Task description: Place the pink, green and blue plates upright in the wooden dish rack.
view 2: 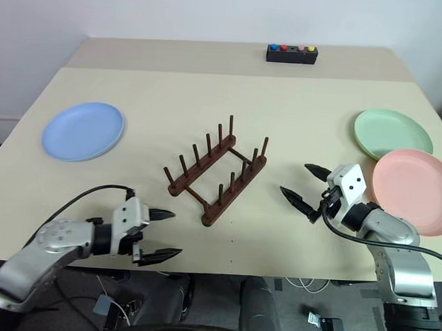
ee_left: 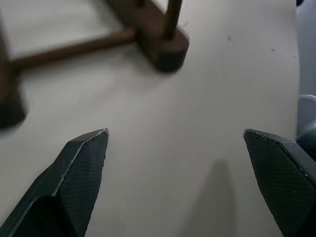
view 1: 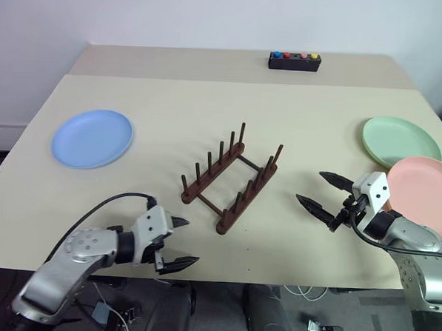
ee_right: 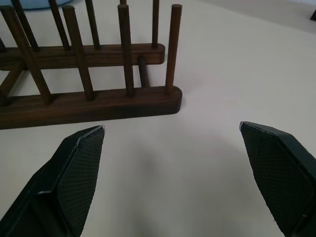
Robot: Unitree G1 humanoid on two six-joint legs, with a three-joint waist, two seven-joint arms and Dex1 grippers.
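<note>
From the head, three plates lie flat on the tabletop [view 1: 209,105]: blue plate [view 1: 93,138] at left, green plate [view 1: 399,141] and pink plate [view 1: 426,192] overlapping at right. The wooden dish rack [view 1: 231,179] stands empty between them. Right wrist view shows its pegs closely. Left end effector [view 1: 182,243] and right end effector [view 1: 325,192] have fingers apart, holding nothing.

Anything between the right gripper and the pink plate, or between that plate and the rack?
Nothing visible. The right gripper, open, hangs beside the pink plate. The only thing between plate and wooden dish rack is that gripper itself. The green plate touches or slightly overlaps the pink plate's far edge.
</note>
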